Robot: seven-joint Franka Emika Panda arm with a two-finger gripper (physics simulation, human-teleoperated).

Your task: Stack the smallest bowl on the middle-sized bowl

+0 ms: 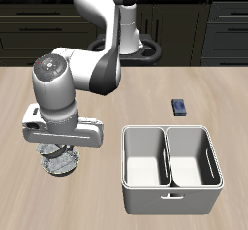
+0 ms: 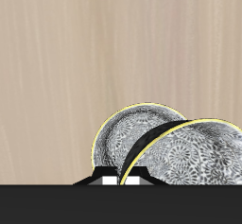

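Observation:
My gripper (image 1: 58,148) hangs low over the table near its front edge, with the arm covering much of it. In the wrist view the fingertips (image 2: 112,180) stand close together on the yellow rim of a grey patterned bowl, which I take for the smallest bowl (image 2: 194,157). It is held close to the camera. Just beyond it, partly covered by it, lies another yellow-rimmed bowl with a grey patterned inside, the middle-sized bowl (image 2: 128,138). In the exterior view the bowls (image 1: 58,163) show as two grey shapes under the hand. I cannot tell whether they touch.
A white two-compartment caddy (image 1: 171,166) stands near the table's front edge, beside the bowls. A small dark blue object (image 1: 179,107) lies farther back behind it. The largest bowl is not in view.

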